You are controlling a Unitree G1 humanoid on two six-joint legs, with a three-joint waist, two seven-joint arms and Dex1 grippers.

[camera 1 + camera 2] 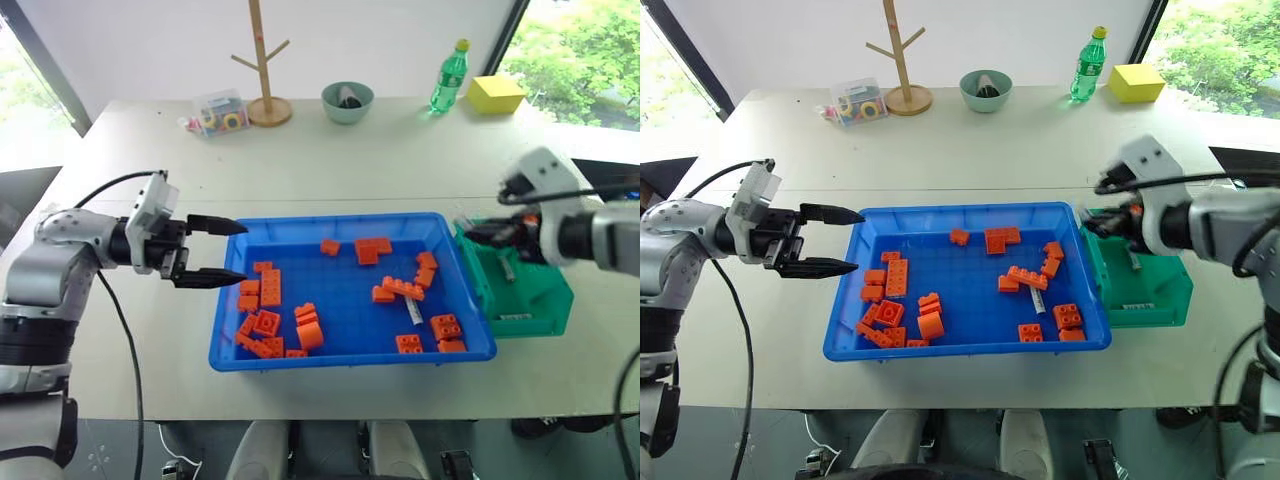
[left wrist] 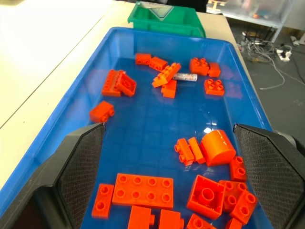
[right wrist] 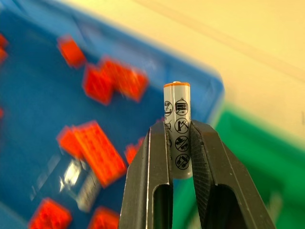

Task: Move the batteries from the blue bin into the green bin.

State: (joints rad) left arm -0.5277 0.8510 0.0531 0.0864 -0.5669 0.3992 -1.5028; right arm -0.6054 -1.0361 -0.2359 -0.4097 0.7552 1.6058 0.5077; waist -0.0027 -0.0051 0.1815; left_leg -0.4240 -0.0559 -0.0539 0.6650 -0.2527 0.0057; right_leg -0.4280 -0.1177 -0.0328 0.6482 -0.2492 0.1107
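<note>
The blue bin [image 1: 350,361] sits mid-table with several orange bricks [image 1: 267,287] in it. One battery [image 1: 413,311] lies among the bricks near its right end, also seen from the left wrist as the battery [image 2: 185,76]. My right gripper [image 3: 177,126] is shut on another battery [image 3: 177,143], a white cylinder with dark icons held upright between the fingertips. That gripper [image 1: 482,235] hovers over the green bin's [image 1: 532,300] left edge, just right of the blue bin. My left gripper [image 1: 222,252] hangs open at the blue bin's left rim, holding nothing.
Along the table's far edge stand a wooden peg tree [image 1: 266,60], a clear box of coloured rings [image 1: 220,112], a pale green bowl [image 1: 347,101], a green bottle [image 1: 449,77] and a yellow block [image 1: 496,94]. A slim grey piece [image 1: 507,266] lies inside the green bin.
</note>
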